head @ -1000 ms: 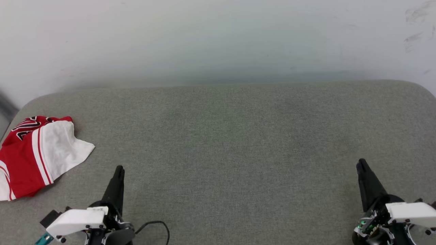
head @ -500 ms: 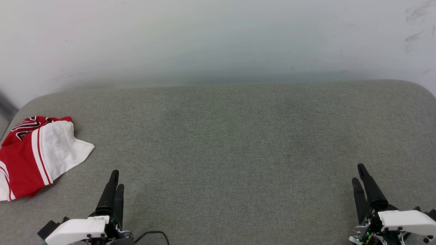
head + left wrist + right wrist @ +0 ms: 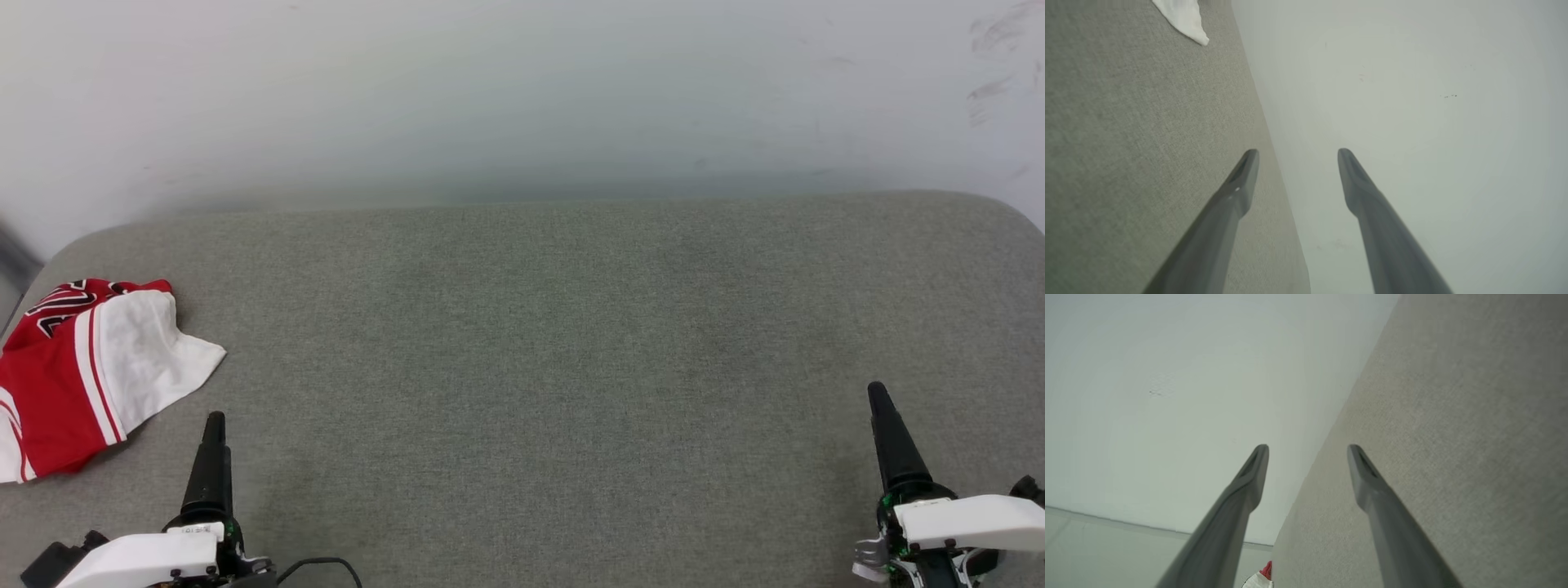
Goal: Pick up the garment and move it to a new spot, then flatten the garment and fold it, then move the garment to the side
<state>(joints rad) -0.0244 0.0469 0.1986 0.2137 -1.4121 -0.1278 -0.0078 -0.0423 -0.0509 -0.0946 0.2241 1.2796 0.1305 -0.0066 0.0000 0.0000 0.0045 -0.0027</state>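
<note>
The garment, red with a white sleeve, red-and-white stripe trim and black lettering, lies crumpled at the far left edge of the grey cushioned surface. My left gripper hovers at the lower left, just right of the garment and apart from it. Its fingers stand spread in the left wrist view, with nothing between them; a white corner of the garment shows at the top. My right gripper is at the lower right, open and empty. A bit of the garment peeks in at the bottom.
A pale wall rises behind the surface's far edge. The surface has rounded corners at the back left and back right. A black cable loops by my left wrist.
Both grippers have opened from shut. The left gripper has drawn back and to the left, closer to the garment; the right has shifted slightly right. The garment has not moved.
</note>
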